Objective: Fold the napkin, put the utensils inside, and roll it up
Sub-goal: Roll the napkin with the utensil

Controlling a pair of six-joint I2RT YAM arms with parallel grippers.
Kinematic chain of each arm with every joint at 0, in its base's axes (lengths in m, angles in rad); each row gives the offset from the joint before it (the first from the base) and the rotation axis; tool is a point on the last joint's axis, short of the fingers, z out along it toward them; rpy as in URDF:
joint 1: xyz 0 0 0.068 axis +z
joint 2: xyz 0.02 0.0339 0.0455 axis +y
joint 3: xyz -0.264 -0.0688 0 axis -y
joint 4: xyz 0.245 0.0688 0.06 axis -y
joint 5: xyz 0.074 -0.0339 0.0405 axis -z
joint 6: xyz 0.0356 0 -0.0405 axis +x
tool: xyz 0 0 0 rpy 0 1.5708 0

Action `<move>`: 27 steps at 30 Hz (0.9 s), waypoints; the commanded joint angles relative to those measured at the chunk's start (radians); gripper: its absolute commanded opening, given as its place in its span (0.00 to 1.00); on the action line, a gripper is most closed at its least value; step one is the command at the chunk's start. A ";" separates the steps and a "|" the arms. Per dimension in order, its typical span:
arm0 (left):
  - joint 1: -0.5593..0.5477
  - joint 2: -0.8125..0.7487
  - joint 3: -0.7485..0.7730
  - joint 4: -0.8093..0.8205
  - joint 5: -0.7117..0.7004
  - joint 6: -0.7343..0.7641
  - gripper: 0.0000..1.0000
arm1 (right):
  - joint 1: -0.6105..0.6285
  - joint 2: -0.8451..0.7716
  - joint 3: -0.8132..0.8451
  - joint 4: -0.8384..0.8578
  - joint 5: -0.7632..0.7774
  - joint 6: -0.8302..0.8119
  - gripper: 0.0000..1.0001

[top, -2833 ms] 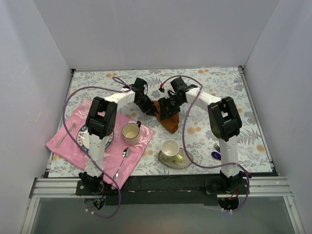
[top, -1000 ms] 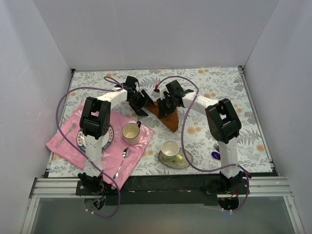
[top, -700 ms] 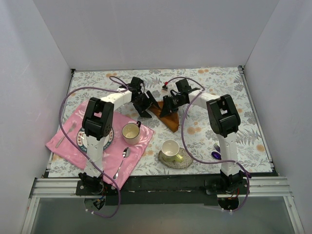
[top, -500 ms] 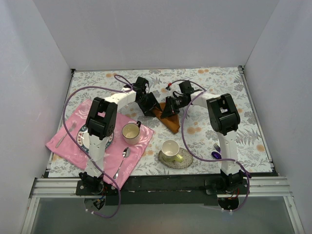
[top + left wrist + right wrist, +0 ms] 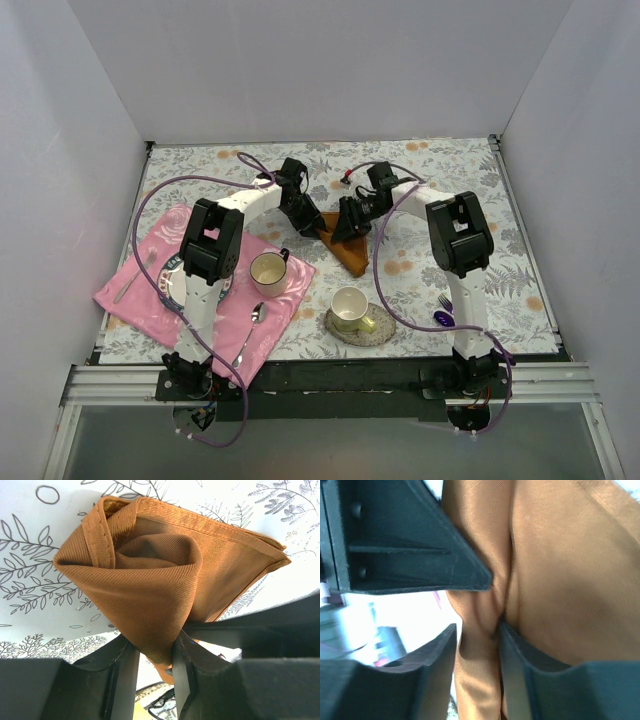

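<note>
One napkin (image 5: 347,250) sits mid-table, bunched into a loose cone rather than folded flat. Its tip is pinched between the narrow fingers of the left gripper (image 5: 152,652). A fold also runs between the fingers of the right gripper (image 5: 477,650), though I cannot tell whether they grip it. Folding looks unfinished, and filling and rolling are not yet begun. The utensils (image 5: 442,312) lie close together by the right arm's base. A cup (image 5: 349,303) on its saucer (image 5: 378,330) crowds the near side, and a pink cloth (image 5: 140,295) lies to the left.
</note>
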 commanded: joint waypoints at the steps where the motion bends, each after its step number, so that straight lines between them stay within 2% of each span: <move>1: 0.004 0.019 -0.006 -0.037 -0.056 0.022 0.27 | 0.041 -0.148 0.038 -0.146 0.334 -0.122 0.53; 7: 0.007 0.017 -0.011 -0.034 -0.029 0.009 0.27 | 0.168 -0.237 0.000 -0.152 0.643 -0.213 0.65; 11: 0.013 0.013 -0.025 -0.024 -0.004 -0.004 0.27 | 0.277 -0.244 -0.008 -0.146 0.862 -0.269 0.71; 12: 0.016 0.012 -0.038 -0.019 0.002 -0.007 0.27 | 0.322 -0.244 -0.012 -0.138 0.958 -0.282 0.73; 15: 0.022 0.003 -0.060 -0.002 0.017 -0.018 0.26 | 0.383 -0.225 -0.013 -0.118 1.086 -0.325 0.75; 21: 0.024 -0.001 -0.062 0.000 0.022 -0.020 0.26 | 0.428 -0.182 -0.014 -0.107 1.203 -0.365 0.74; 27: 0.024 0.002 -0.056 0.006 0.031 -0.027 0.26 | 0.428 -0.159 -0.022 -0.086 1.186 -0.362 0.65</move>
